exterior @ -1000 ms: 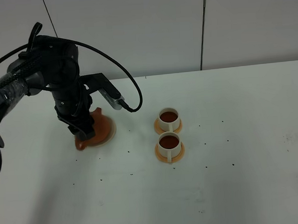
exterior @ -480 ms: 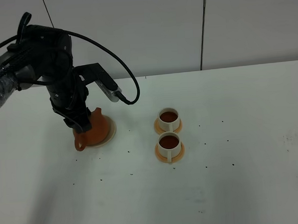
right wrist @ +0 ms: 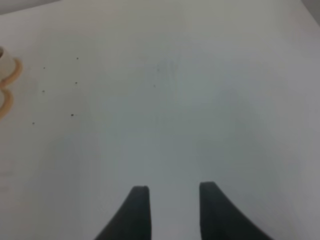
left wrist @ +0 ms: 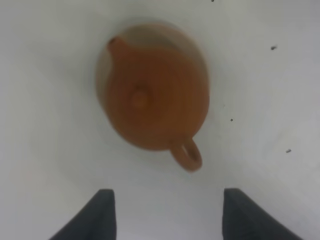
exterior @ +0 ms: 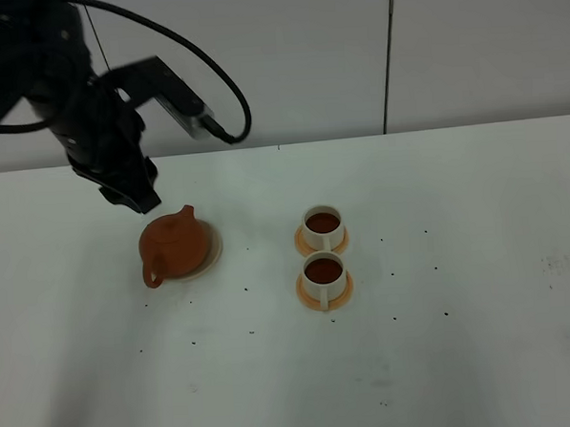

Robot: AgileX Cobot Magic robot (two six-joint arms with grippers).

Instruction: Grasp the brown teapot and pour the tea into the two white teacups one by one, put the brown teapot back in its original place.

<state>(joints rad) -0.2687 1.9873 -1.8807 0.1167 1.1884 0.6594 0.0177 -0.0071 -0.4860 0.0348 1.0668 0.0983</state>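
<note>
Teapot placement was inspected first, at the left of the scene. The left gripper (exterior: 136, 197) hung above and behind the brown teapot (exterior: 173, 245), clear of it, with its jaws spread wide and nothing between them; the left wrist view showed the two fingertips (left wrist: 102, 212) well apart over bare table (exterior: 484, 356). The teapot sat upright on its cream disc (exterior: 212, 253), lid on, handle toward the near side, and apparently a little off the disc's centre toward the front left. To the right, the two white teacups (exterior: 322, 229) stood on their orange coasters (exterior: 309, 300), one behind the other, each holding dark tea (exterior: 323, 269). The right gripper (right wrist: 171, 210) was seen only in its own wrist view, partly open, holding nothing over bare table.

Judgement: the task looked essentially complete. Remaining risks were minor. A careless sideways withdrawal of the left arm or its trailing cable (exterior: 221, 78) could catch the lid knob and shift or tip the teapot. Any sweep toward the cups could spill them, as both appeared well filled.
</note>
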